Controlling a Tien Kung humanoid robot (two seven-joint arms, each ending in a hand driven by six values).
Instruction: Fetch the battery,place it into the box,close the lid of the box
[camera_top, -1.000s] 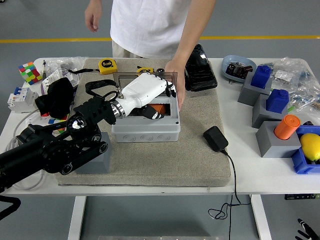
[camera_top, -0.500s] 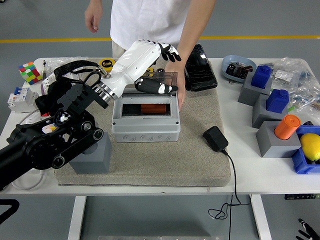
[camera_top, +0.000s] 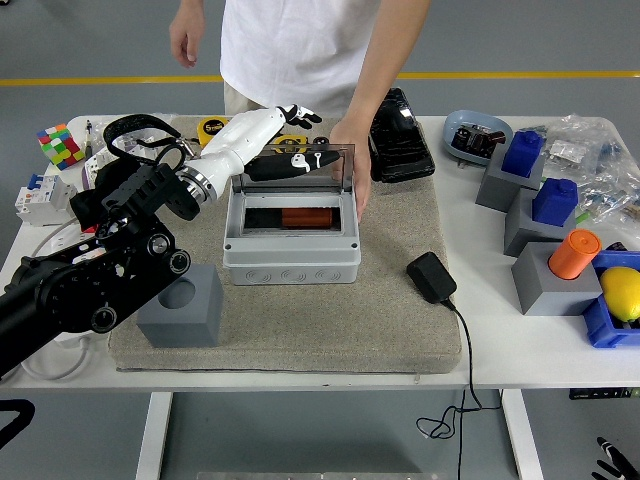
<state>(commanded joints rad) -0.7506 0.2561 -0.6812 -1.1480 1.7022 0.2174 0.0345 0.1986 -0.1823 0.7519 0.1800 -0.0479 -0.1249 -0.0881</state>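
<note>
Item: orange cylindrical battery (camera_top: 302, 216), lying on its side inside the grey rectangular plastic box (camera_top: 291, 258), toward the far wall of the box's cavity.

Item: transparent smoky hinged lid (camera_top: 300, 163) of the box, standing raised at the far edge.

Item: my left hand (camera_top: 262, 142), white with black tips, reaching from the left over the box's far edge, behind and around the lid. My fingers (camera_top: 297, 114) are spread and relaxed, clamped on nothing; the thumb lies along the lid's near face. The battery sits below and nearer than my fingers, apart from them.

Item: a person's hand (camera_top: 352, 160), resting against the box's right far corner.

Item: beige felt mat (camera_top: 400, 320) under the box, on the white surface (camera_top: 500, 350).

My right hand's fingers show at the bottom right corner.
</note>
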